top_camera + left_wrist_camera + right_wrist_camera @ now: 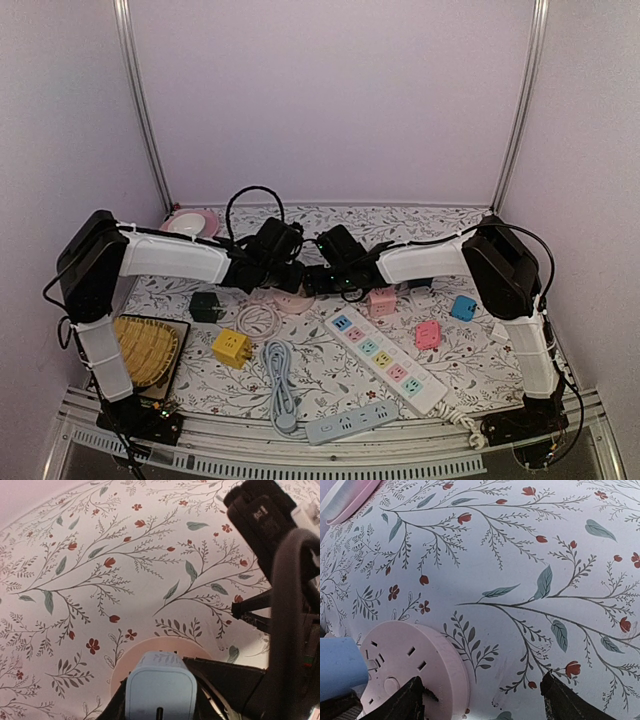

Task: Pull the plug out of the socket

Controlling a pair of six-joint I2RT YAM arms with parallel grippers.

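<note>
Scene: Two robot arms meet over a pink round socket (415, 665) on a floral tabletop (520, 555), midway through an unplugging job.

Plug: A pale blue plug (160, 690) is held just off the socket's face, toward the rim on the left arm's side. The right wrist view shows its prongs out of the socket.

Left end effector (162, 702): Clamped on the plug, with a dark finger on each flank of its body.

Right end effector (487, 700): Spread wide and holding nothing. One finger (412, 700) overlaps the socket's near rim, and the other stands well clear over bare tabletop. Contact with the rim looks likely but is not certain.

Key relation: The plug lies directly between the left arm's fingers, its long axis standing out of the socket's face. The pull should therefore run along that axis, straight away from the face. The left arm is by far the nearer; the right arm is beside the socket, not on the plug.

Step in hand: The grip appears made and the extraction is under way, with the right arm placed to hold the socket down.

Risk: The socket looks like a loose disc and, if not pinned, could have lifted with the plug.

Around the socket: A coiled white cable (258, 320) lies just beside it, toward the arm bases. A pastel power strip (385, 360) lies farther off on the right arm's side.
</note>
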